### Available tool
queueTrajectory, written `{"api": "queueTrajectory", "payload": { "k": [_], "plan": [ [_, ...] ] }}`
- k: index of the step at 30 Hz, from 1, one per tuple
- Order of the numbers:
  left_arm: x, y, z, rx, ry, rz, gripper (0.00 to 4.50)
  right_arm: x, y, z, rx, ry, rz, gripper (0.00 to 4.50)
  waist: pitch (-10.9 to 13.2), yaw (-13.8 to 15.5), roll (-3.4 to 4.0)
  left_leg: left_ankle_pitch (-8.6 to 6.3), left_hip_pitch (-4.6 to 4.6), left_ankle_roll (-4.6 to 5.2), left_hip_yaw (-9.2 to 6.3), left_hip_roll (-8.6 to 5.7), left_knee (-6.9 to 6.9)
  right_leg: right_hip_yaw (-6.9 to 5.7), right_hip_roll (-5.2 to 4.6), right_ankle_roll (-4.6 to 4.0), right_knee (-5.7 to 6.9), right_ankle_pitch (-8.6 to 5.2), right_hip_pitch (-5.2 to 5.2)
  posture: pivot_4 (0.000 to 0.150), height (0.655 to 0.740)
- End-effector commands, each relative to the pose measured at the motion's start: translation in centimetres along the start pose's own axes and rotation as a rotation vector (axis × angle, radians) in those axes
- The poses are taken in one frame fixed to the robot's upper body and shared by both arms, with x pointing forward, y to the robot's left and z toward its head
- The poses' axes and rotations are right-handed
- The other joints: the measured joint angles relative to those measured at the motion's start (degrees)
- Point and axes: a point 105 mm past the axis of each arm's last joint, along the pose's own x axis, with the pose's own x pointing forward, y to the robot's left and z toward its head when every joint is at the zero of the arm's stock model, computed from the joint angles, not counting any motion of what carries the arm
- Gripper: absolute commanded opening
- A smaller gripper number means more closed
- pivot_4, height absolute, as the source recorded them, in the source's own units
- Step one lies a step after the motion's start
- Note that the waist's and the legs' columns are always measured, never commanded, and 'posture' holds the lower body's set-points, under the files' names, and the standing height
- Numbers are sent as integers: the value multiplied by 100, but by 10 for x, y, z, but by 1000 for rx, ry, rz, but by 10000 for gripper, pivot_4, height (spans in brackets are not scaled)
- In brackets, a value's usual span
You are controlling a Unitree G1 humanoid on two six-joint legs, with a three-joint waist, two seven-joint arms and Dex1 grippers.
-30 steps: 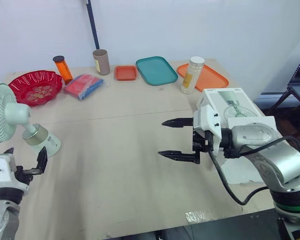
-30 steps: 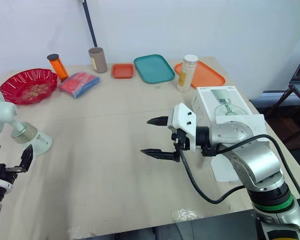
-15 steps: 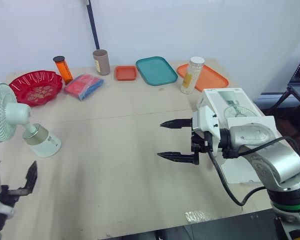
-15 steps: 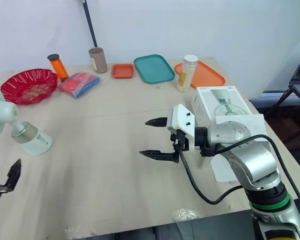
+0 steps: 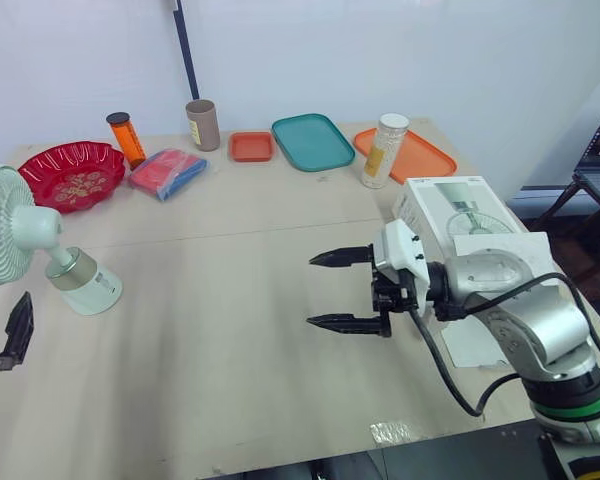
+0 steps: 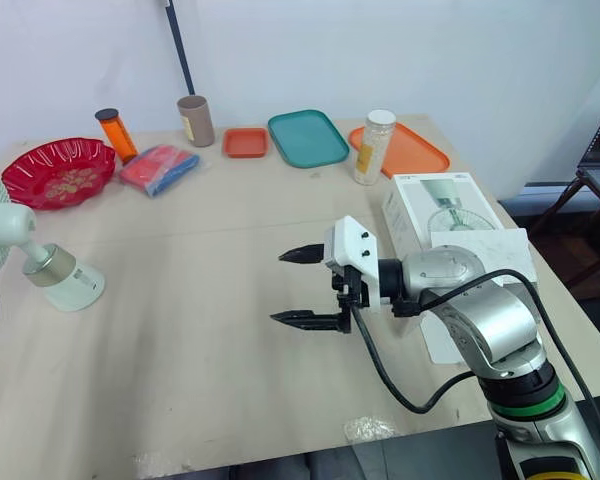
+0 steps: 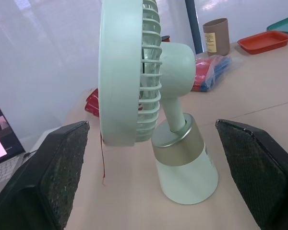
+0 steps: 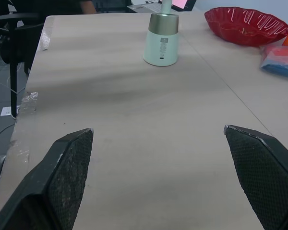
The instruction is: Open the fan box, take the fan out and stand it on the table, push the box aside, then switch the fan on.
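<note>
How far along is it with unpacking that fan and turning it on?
Done, it seems: the fan stands upright on the table, out of its box, which lies by the right edge. In hand: nothing is held. The left end effector is open and faces the fan from close by; the right end effector is open over mid-table. Left: switching the fan on; I cannot tell if it runs.

The table (image 5: 230, 330) carries the fan (image 5: 25, 235) upright at its left edge and the fan box (image 5: 450, 205) at its right edge. Along the far side, left to right, sit a red bowl (image 5: 72, 174), an orange bottle (image 5: 126, 138), a blue-red packet (image 5: 167, 171), a brown cup (image 5: 202, 124), a small orange tray (image 5: 251, 146), a teal tray (image 5: 313, 141), a white-lidded jar (image 5: 385, 150) and a larger orange tray (image 5: 427, 156).
</note>
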Motion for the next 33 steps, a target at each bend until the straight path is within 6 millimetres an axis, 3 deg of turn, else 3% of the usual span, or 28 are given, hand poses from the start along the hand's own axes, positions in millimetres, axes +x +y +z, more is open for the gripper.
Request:
{"api": "queueTrajectory", "payload": {
  "k": [1,11,20,29,33],
  "plan": [
    [2,12,12,42,-35,28,45000,1,-3,20,57,-58,3,44562,0,-11,0,0,0,0,0,1,0,0,0,0,0,0,0,1500,7400],
    [15,21,12,54,-52,33,45000,4,0,21,38,-56,-8,44562,0,-9,0,-1,-4,-1,-2,0,-1,-3,-4,-1,0,0,-3,1500,7400],
    [45,11,4,42,-51,-38,45000,5,-3,21,30,-59,-34,44562,0,-9,0,0,-5,-2,-3,1,-2,-6,-3,-1,0,1,-5,1500,7400],
    [59,7,2,35,-64,-38,45000,3,-1,20,28,-57,-60,44562,0,-9,-1,0,-6,-2,-3,1,-2,-6,-4,-3,1,3,-8,1500,7400],
    [58,7,1,37,-64,-29,34157,3,-1,19,28,-55,-63,45000,0,-8,0,0,-7,-2,-2,2,-3,-7,-5,-4,2,4,-11,1500,7400]
  ]
}}
